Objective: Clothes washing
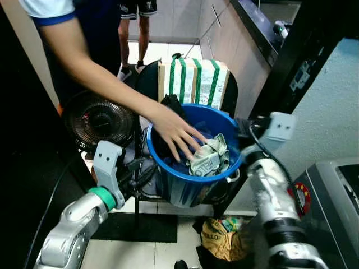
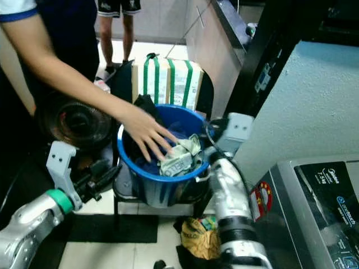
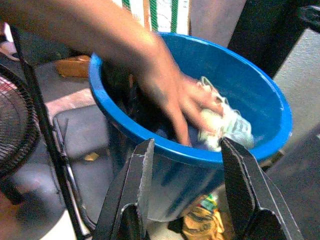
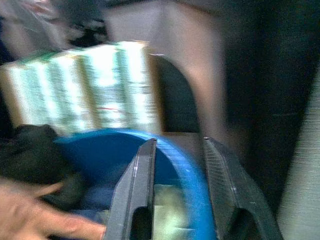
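Early stage, by the look of it: the clothes still sit in the blue bucket, nothing is in the washing machine off to the robot's right, and loading is all left to do. A person's hand presses down on the pale printed garment inside the bucket.

Left gripper: jaws apart, nothing between them but air; the bucket's near wall and rim stand just ahead of the tips, not touched.

Right gripper: jaws apart, straddling the bucket's rim at its far right side. Whether the fingers touch it cannot be told, the picture being blurred.

Judgement: both grippers are near the bucket, but no grasp is made yet.

View differences: the eye views give the washing machine, the fan, a green-striped box behind the bucket and a brown bag on the floor below. The left wrist view gives the clearest look at the jaw gap and the hand on the cloth.
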`<state>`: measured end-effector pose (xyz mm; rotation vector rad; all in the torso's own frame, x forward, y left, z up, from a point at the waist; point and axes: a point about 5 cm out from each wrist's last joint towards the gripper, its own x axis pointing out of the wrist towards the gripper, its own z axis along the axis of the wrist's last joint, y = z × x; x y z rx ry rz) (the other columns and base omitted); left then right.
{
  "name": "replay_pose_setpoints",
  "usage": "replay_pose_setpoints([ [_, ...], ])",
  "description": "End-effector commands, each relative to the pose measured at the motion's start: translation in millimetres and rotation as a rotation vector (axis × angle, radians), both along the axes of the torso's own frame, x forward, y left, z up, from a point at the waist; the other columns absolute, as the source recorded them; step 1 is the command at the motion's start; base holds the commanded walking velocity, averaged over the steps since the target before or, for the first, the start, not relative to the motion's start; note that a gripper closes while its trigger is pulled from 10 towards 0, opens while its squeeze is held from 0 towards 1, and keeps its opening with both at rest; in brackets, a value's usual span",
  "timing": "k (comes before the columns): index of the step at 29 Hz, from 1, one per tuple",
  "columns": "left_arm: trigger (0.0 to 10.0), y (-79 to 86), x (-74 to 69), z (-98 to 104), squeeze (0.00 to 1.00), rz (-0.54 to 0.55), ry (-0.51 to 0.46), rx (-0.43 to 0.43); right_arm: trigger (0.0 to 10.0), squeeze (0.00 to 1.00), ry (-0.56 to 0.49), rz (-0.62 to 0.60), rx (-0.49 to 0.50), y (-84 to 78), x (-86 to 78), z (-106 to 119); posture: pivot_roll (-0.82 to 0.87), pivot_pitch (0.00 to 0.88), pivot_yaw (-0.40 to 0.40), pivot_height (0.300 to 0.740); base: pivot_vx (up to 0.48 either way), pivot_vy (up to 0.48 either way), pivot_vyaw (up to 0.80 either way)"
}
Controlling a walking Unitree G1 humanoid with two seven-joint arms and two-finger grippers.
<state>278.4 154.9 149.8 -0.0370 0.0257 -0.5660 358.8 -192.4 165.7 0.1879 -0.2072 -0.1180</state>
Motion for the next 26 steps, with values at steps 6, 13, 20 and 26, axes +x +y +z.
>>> replay_pose_setpoints([
  [6, 10.0, 3.9, 5.0, -6.8, 0.00, 0.083, 0.007, 0.023, 10.0, 0.00, 0.175, -0.144, -0.085, -12.0, -6.5, -35.8, 0.10, 0.039, -0.008, 0.740, 0.000, 0.000, 0.00],
  [13, 10.0, 3.6, 6.9, -14.8, 0.00, 0.175, 0.063, 0.018, 10.0, 0.00, 0.129, 0.010, -0.026, 2.0, -14.2, -50.0, 0.10, 0.034, -0.013, 0.740, 0.000, 0.000, 0.00],
  [20, 10.0, 18.2, 4.4, -42.7, 0.00, 0.450, 0.086, 0.099, 10.0, 0.00, 0.277, 0.067, 0.066, 35.9, -24.0, -82.3, 0.09, 0.025, -0.018, 0.740, 0.000, 0.000, 0.00],
  [26, 10.0, 23.1, 2.1, -43.8, 0.00, 0.501, 0.077, 0.104, 10.0, 0.00, 0.218, 0.217, 0.114, 51.5, -24.4, -72.6, 0.09, 0.028, -0.022, 0.740, 0.000, 0.000, 0.00],
])
